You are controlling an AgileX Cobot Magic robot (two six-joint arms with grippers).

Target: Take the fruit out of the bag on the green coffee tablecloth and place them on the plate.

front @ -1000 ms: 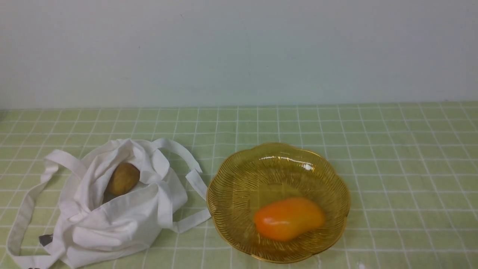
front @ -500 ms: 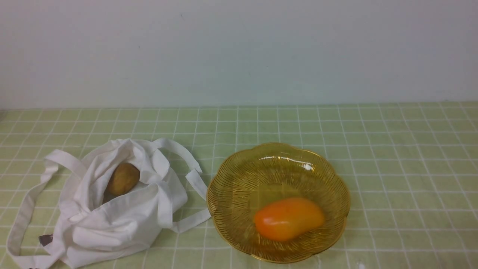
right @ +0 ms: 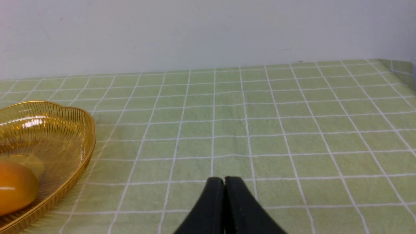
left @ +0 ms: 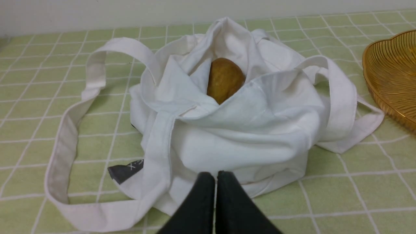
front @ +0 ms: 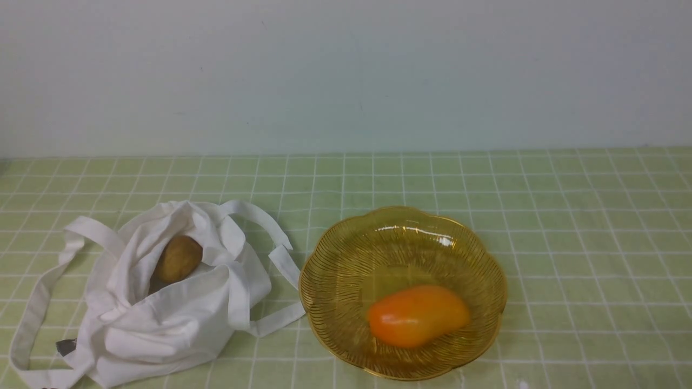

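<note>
Nearby, a white strap (front: 278, 320) reaches the amber plate's rim (front: 403, 373).

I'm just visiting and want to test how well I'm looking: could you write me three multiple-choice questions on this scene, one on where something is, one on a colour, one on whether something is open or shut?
1. Where is the kiwi?
A) On the dish
B) In the mouth of the tote bag
C) On the bare tablecloth

2. What colour is the dish?
A) Amber-yellow
B) Blue
C) White

3. How does the left claw stand?
A) Wide open
B) Shut on the mango
C) Shut, holding nothing

Answers:
1. B: the brown kiwi shows between the folds of the white tote bag.
2. A: the scalloped dish is see-through amber-yellow.
3. C: the left claw has its tips together, with nothing between them.
</note>
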